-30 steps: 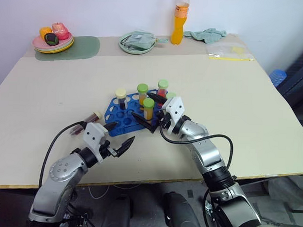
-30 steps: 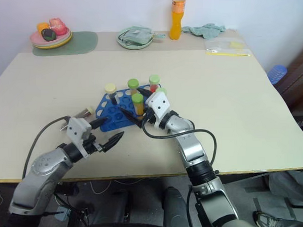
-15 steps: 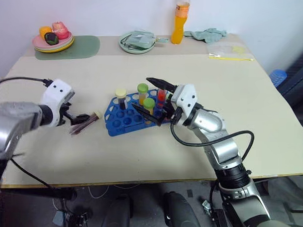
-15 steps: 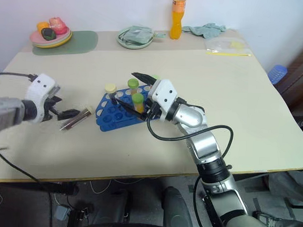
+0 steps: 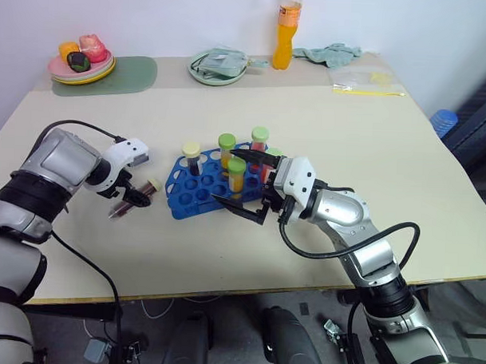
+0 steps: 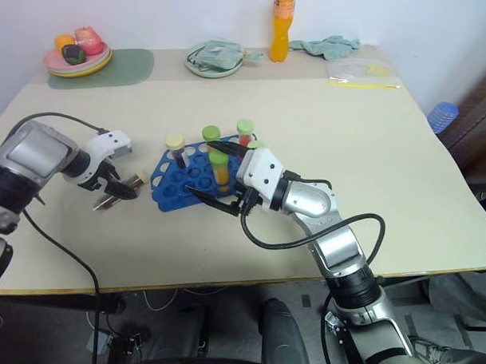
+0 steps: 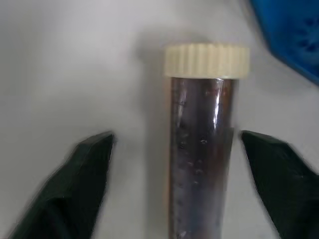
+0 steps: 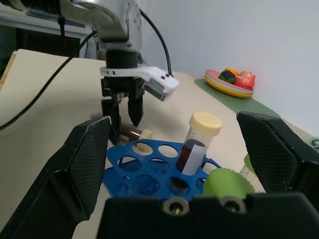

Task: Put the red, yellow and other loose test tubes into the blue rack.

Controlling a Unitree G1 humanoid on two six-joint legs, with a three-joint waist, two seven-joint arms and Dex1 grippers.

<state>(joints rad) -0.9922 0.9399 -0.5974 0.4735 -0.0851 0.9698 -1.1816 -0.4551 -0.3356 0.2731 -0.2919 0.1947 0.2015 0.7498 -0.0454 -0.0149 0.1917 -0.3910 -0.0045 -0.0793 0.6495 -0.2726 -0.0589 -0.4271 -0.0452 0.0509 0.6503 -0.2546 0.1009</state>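
Observation:
A loose test tube (image 5: 137, 197) with dark red-brown liquid and a cream cap lies flat on the table, just left of the blue rack (image 5: 196, 199). My left gripper (image 5: 124, 199) points down over it and is open. In the left wrist view its black fingers (image 7: 89, 172) stand either side of the tube (image 7: 202, 149), with a gap on both sides. My right gripper (image 5: 244, 182) hovers level at the rack's right front, open and holding nothing. The rack holds a cream-capped dark tube (image 5: 193, 155), two green-capped yellow tubes (image 5: 237, 172) and two green-capped red tubes (image 5: 260, 140).
At the table's back stand a plate of fruit (image 5: 82, 65) on a green mat (image 5: 123, 71), a bowl with a cloth (image 5: 221, 68), an orange bottle (image 5: 289, 30), a teal cloth (image 5: 335, 53) and a plastic bag (image 5: 366, 81). A cable hangs from each arm.
My left arm swung from the table's front edge out to the left and tipped down over the loose tube, its fingers narrowing. My right gripper drew back a little from the rack.

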